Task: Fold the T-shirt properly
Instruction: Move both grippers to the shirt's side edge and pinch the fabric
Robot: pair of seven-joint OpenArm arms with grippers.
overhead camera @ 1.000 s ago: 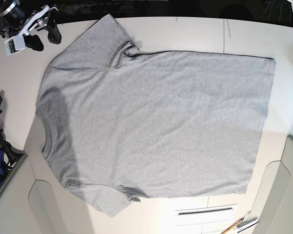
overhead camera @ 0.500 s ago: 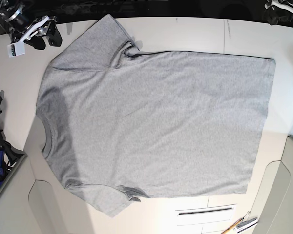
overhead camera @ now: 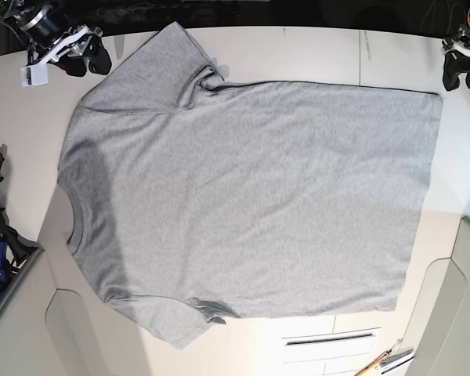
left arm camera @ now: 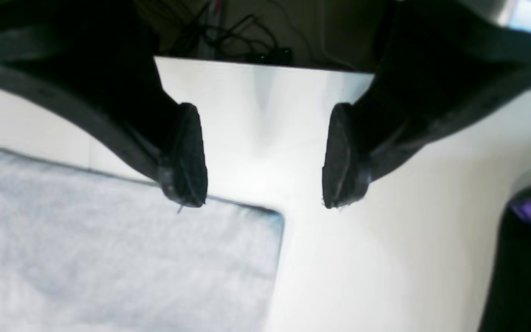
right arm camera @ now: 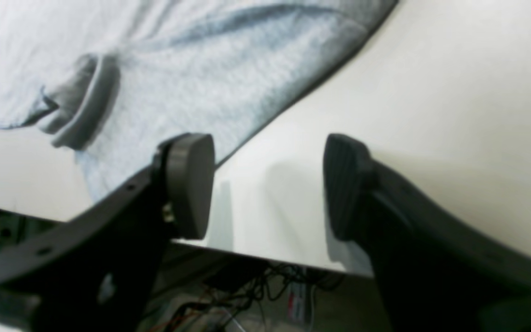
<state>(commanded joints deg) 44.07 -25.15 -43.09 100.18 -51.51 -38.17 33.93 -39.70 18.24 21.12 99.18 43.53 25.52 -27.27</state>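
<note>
Base view: I register the left gripper point(overhead camera: 462, 81) advanced to the shirt's point(overhead camera: 251, 196) hem corner, fingers spread. The right gripper point(overhead camera: 88, 69), also spread, is nearer the sleeve point(overhead camera: 153, 74). Both appear positioned for a first grasp.

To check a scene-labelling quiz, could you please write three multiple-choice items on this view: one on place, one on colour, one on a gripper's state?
1. Which gripper is nearer the sleeve at the base view's upper left?
A) left B) right
2. What colour is the T-shirt?
A) red B) grey C) green
3. How does the left gripper stand?
A) open B) shut on cloth C) shut on nothing

1: B, the right gripper is beside that sleeve.
2: B, the T-shirt shows grey cloth throughout.
3: A, the left gripper has a wide gap between its fingers.
</note>
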